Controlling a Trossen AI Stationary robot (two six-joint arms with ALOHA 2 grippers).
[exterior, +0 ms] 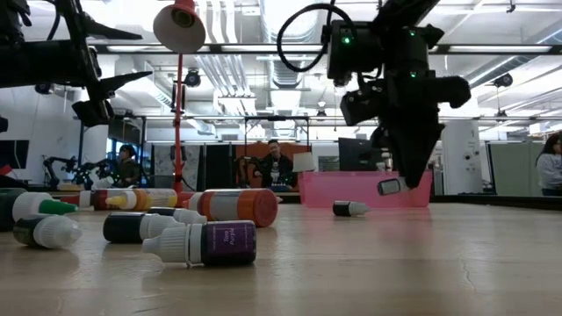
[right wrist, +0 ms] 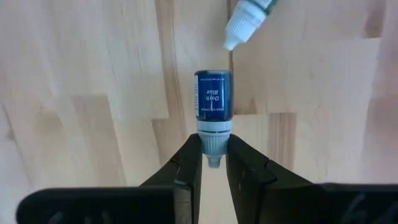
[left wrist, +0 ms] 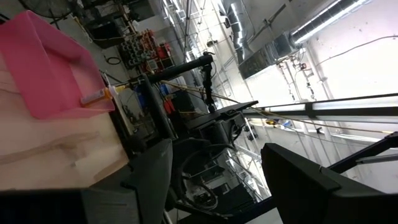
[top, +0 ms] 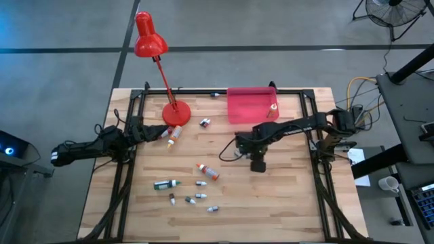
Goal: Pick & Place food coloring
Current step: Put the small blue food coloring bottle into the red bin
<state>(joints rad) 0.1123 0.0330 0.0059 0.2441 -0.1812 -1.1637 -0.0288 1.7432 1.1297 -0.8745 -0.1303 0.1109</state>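
Bottle, dark blue [right wrist: 214, 95]: clamped by cap in right claw [right wrist: 214, 163], lifted clear of surface [top: 291, 196], near pink tray [top: 251, 107]. Long axis crosswise to fingers. Left claw [left wrist: 214, 180] apart, idle beside lamp base [top: 175, 112], farther from tray.

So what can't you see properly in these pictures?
- Held dark blue bottle: high view, hidden beneath the right gripper.
- Small bottles: high view, too small to read labels.
- Left gripper: left wrist view, rear part cut off by the edge.
- Pink tray: low view, wall hides its contents.
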